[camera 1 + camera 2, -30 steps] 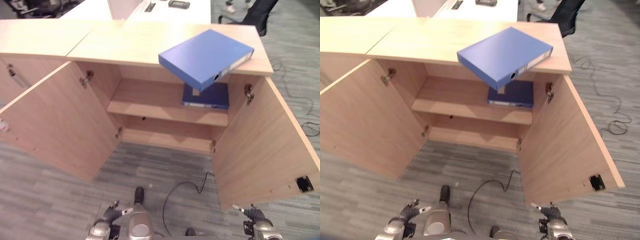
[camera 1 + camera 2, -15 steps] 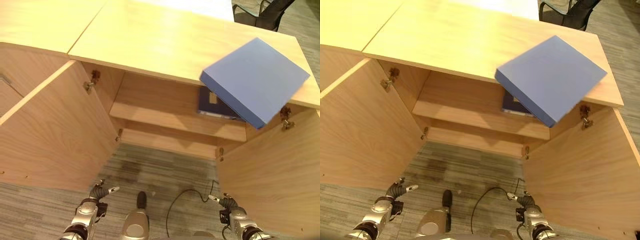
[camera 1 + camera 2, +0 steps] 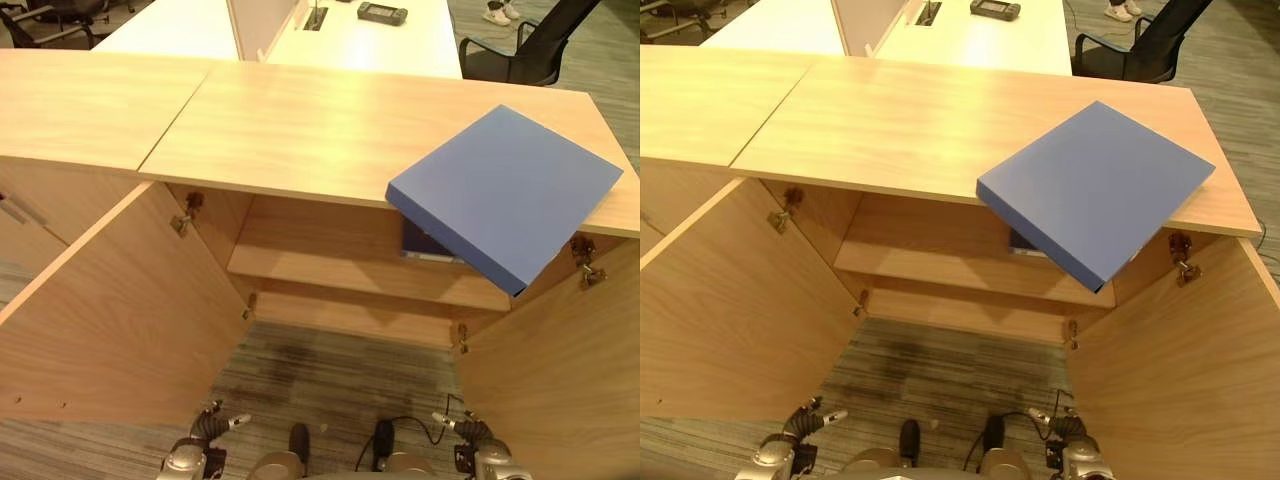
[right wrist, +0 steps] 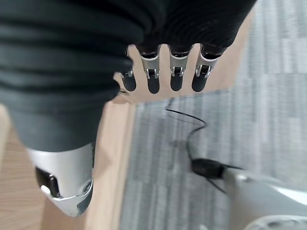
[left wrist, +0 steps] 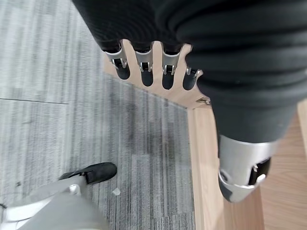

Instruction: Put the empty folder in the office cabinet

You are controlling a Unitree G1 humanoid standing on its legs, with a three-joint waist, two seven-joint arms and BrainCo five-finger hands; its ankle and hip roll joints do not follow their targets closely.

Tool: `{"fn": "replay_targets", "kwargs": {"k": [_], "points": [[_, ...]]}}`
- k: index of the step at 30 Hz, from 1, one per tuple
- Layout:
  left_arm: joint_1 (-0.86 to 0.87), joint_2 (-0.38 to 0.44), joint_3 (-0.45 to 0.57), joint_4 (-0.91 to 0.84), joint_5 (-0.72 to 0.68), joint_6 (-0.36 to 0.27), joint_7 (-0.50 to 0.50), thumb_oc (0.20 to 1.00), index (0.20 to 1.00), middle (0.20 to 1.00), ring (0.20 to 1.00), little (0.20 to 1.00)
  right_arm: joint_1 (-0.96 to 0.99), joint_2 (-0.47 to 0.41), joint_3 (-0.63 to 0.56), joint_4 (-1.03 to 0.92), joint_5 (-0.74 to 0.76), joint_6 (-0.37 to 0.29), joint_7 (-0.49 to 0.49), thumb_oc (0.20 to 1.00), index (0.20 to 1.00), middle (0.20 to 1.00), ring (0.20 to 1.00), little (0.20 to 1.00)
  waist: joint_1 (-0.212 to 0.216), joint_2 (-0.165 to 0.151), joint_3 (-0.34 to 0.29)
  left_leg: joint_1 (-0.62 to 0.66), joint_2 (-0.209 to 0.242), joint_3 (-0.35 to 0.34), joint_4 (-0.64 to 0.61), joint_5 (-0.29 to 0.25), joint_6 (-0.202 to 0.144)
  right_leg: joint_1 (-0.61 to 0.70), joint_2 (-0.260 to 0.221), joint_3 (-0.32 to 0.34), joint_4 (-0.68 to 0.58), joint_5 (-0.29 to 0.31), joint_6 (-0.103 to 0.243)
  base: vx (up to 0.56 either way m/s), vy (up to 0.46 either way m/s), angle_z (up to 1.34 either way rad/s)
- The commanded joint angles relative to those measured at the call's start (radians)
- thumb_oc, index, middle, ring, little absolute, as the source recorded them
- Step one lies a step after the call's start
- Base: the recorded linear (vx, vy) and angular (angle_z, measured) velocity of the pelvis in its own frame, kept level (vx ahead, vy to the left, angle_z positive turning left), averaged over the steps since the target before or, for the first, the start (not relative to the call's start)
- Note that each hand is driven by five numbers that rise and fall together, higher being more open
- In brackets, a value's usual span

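Note:
A blue folder (image 3: 505, 190) lies on the wooden cabinet's top (image 3: 300, 130) at its right end, with one corner jutting out over the front edge. Below it, on the cabinet's upper shelf (image 3: 340, 275), a second blue folder (image 3: 425, 243) shows partly. Both cabinet doors stand wide open. My left hand (image 3: 195, 455) hangs low near the floor at the bottom left, fingers (image 5: 144, 67) straight and holding nothing. My right hand (image 3: 475, 450) hangs low at the bottom right, its fingers (image 4: 163, 72) straight too, with nothing in it.
The left door (image 3: 110, 310) and the right door (image 3: 560, 380) flank the cabinet opening. A second cabinet (image 3: 60, 100) adjoins on the left. Behind stand a white desk (image 3: 330, 35) and a black office chair (image 3: 535, 40). Grey carpet (image 3: 330, 370) covers the floor.
The camera has moved closer and tipped up, so the whole picture has shifted. Both hands sit lower in the picture. The blue folder rests in the same place on the cabinet top.

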Motion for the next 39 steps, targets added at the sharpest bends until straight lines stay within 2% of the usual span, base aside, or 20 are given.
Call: {"fn": "replay_targets", "kwargs": {"k": [1,13,18,23,25,28,29,30,31,32,35,36,39], "points": [[-0.079,0.012,-0.006,0.02,0.052,-0.027,-0.001,1.0,1.0,1.0,1.0,1.0,-0.043,-0.046,-0.007,0.0,0.016,-0.014,-0.006,1.0,1.0,1.0,1.0,1.0,-0.007,0.012,0.017,-0.027,0.034,0.006,0.045,-0.052,-0.052,0.067,-0.046,0.005,0.023,-0.099,0.05,0.07,-0.043,-0.02],[-0.058,0.004,-0.005,0.012,0.052,-0.02,-0.004,1.0,1.0,1.0,1.0,1.0,-0.032,-0.077,-0.019,-0.005,0.012,-0.012,-0.001,1.0,1.0,1.0,1.0,1.0,-0.016,0.03,-0.003,0.022,0.052,0.006,0.025,-0.055,-0.068,0.113,-0.037,0.002,0.011,-0.121,0.043,0.05,-0.043,-0.02],[-0.04,0.015,-0.003,-0.019,0.053,-0.021,-0.007,1.0,1.0,1.0,1.0,1.0,-0.032,-0.13,-0.05,-0.062,-0.021,-0.03,-0.038,1.0,1.0,1.0,1.0,1.0,-0.021,0.036,-0.009,0.033,0.059,0.011,0.022,-0.056,-0.073,0.124,-0.034,0.002,0.008,-0.128,0.041,0.02,-0.035,0.0],[-0.002,0.035,0.007,-0.089,0.074,-0.032,-0.009,1.0,1.0,1.0,1.0,1.0,0.019,-0.212,-0.13,-0.254,-0.109,-0.059,-0.112,1.0,1.0,1.0,1.0,1.0,-0.03,0.04,-0.012,0.042,0.063,0.018,0.018,-0.059,-0.074,0.131,-0.032,0.005,0.011,-0.133,0.044,0.01,-0.003,-0.01],[0.014,0.028,0.019,-0.101,0.08,-0.037,-0.005,1.0,1.0,1.0,1.0,1.0,0.048,-0.267,-0.195,-0.404,-0.167,-0.078,-0.161,1.0,1.0,1.0,1.0,1.0,-0.042,0.041,-0.015,0.051,0.066,0.021,0.015,-0.063,-0.074,0.134,-0.032,0.009,0.012,-0.136,0.043,0.02,-0.014,-0.1],[0.026,0.012,0.029,-0.118,0.074,-0.037,-0.004,1.0,1.0,1.0,1.0,1.0,0.076,-0.308,-0.252,-0.616,-0.252,-0.082,-0.196,1.0,1.0,1.0,1.0,1.0,-0.055,0.043,-0.014,0.055,0.068,0.023,0.014,-0.066,-0.072,0.133,-0.03,0.017,0.013,-0.137,0.041,0.01,-0.006,-0.07],[0.026,0.012,0.028,-0.118,0.075,-0.037,-0.004,1.0,1.0,1.0,1.0,1.0,0.081,-0.307,-0.256,-0.623,-0.254,-0.077,-0.195,1.0,1.0,1.0,1.0,1.0,-0.054,0.044,-0.014,0.056,0.068,0.023,0.014,-0.067,-0.072,0.133,-0.03,0.017,0.014,-0.137,0.041,0.01,-0.01,-0.09],[0.03,0.002,0.035,-0.122,0.079,-0.035,-0.004,1.0,1.0,1.0,1.0,1.0,0.092,-0.33,-0.299,-0.753,-0.314,-0.084,-0.224,1.0,1.0,1.0,1.0,1.0,-0.06,0.043,-0.014,0.058,0.07,0.027,0.014,-0.068,-0.071,0.133,-0.028,0.02,0.014,-0.139,0.04,0.01,-0.006,-0.07],[0.03,0.002,0.035,-0.122,0.08,-0.035,-0.004,1.0,1.0,1.0,1.0,1.0,0.093,-0.33,-0.3,-0.754,-0.314,-0.083,-0.224,1.0,1.0,1.0,1.0,1.0,-0.059,0.043,-0.014,0.058,0.07,0.027,0.014,-0.068,-0.071,0.133,-0.028,0.02,0.014,-0.139,0.04,0.02,-0.015,-0.05],[0.034,-0.005,0.037,-0.135,0.087,-0.036,-0.004,1.0,1.0,1.0,1.0,1.0,0.092,-0.353,-0.336,-0.861,-0.378,-0.094,-0.25,1.0,1.0,1.0,1.0,1.0,-0.066,0.042,-0.014,0.059,0.072,0.03,0.015,-0.07,-0.069,0.133,-0.026,0.026,0.014,-0.14,0.039,0.0,0.0,0.0],[0.034,-0.008,0.033,-0.141,0.098,-0.038,-0.006,1.0,1.0,1.0,1.0,1.0,0.09,-0.362,-0.365,-0.927,-0.425,-0.093,-0.279,1.0,1.0,1.0,1.0,1.0,-0.065,0.04,-0.016,0.054,0.074,0.035,0.016,-0.061,-0.067,0.126,-0.024,0.028,0.017,-0.132,0.037,-0.02,-0.005,-0.03],[0.038,-0.006,0.034,-0.156,0.105,-0.041,-0.005,1.0,1.0,1.0,1.0,1.0,0.082,-0.386,-0.39,-1.0,-0.497,-0.092,-0.31,1.0,1.0,1.0,1.0,1.0,-0.066,0.038,-0.019,0.053,0.075,0.038,0.016,-0.061,-0.066,0.125,-0.021,0.031,0.017,-0.133,0.037,-0.03,-0.011,-0.08],[0.043,-0.002,0.036,-0.173,0.113,-0.047,-0.001,1.0,1.0,1.0,1.0,1.0,0.079,-0.422,-0.427,-1.09,-0.592,-0.078,-0.341,1.0,1.0,1.0,1.0,1.0,-0.065,0.034,-0.024,0.053,0.077,0.037,0.013,-0.062,-0.067,0.126,-0.019,0.034,0.016,-0.135,0.038,0.03,-0.007,-0.06]]}}
